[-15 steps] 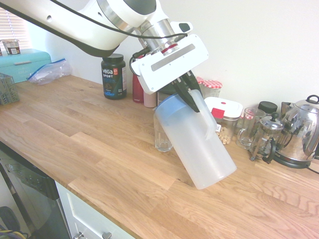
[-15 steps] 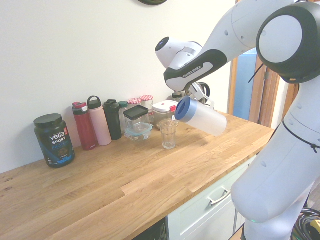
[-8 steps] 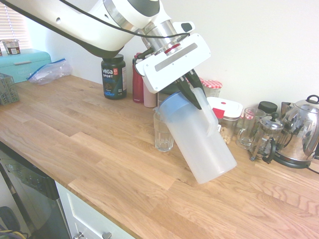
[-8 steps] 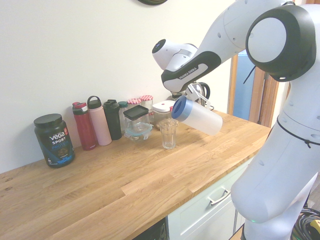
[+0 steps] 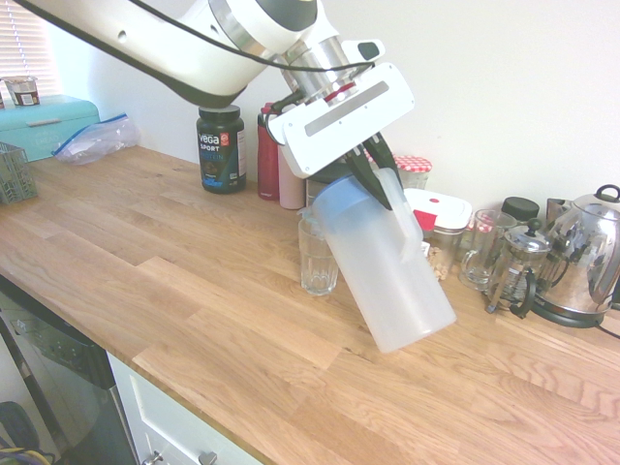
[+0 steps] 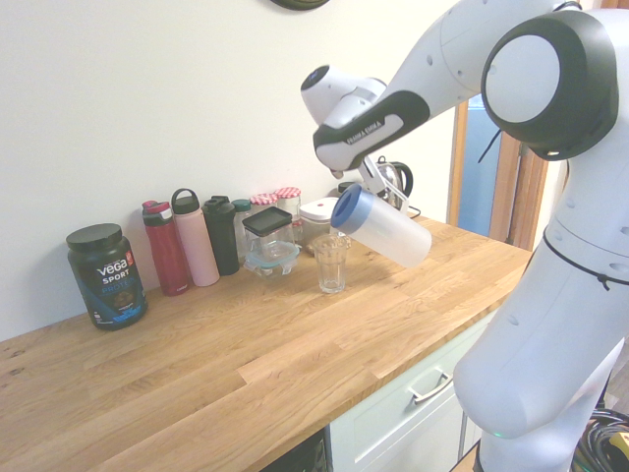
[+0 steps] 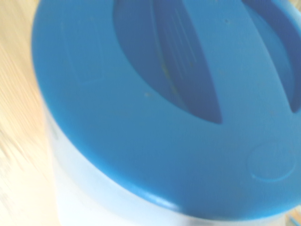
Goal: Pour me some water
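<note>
A translucent white water pitcher (image 5: 387, 271) (image 6: 385, 230) with a blue lid (image 7: 155, 103) hangs tilted in the air, lid end higher, leaning toward a clear ribbed drinking glass (image 5: 317, 257) (image 6: 331, 263) that stands upright on the wooden counter (image 5: 174, 281). My gripper (image 5: 380, 184) (image 6: 376, 183) is shut on the pitcher's handle near the lid. The lid's edge sits just above the glass rim. I cannot see any water flowing, and the glass looks empty. The blue lid fills the wrist view.
Along the wall stand a black Vega tub (image 5: 221, 148), red, pink and dark bottles (image 6: 187, 241), jars with checked lids (image 5: 411, 170), a white food box (image 5: 436, 213), a glass mug (image 5: 481, 250), a French press (image 5: 518, 266) and a steel kettle (image 5: 586, 257). A teal box (image 5: 44, 121) sits far left.
The pitcher has shifted toward the glass over the last second, with its lid end now right above the rim. The glass has not moved.
</note>
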### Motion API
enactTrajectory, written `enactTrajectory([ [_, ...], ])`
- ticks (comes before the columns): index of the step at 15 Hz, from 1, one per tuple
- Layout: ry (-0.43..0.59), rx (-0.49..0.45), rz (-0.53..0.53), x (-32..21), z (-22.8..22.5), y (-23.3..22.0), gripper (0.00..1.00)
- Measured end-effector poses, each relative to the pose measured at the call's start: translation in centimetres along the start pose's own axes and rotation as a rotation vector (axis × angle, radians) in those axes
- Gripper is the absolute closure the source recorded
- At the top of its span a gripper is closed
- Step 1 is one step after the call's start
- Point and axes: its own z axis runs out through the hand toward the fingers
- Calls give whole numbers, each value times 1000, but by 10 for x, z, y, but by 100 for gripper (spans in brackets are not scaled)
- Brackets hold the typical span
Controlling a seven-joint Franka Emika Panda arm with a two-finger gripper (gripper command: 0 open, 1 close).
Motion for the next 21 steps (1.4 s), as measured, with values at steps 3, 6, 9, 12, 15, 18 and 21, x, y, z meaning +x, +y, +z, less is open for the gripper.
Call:
enactTrajectory([
  [3, 102, 144, 43, -20, -69, 32, 100],
  [6, 198, 281, 141, -46, -134, 44, 100],
  [9, 214, 381, 301, -30, -178, -6, 100],
  [12, 235, 450, 456, 1, -210, -79, 100],
  [15, 280, 496, 618, 18, -220, -138, 100],
  [18, 280, 505, 779, 16, -190, -193, 100],
  [21, 308, 457, 911, -6, -172, -230, 100],
])
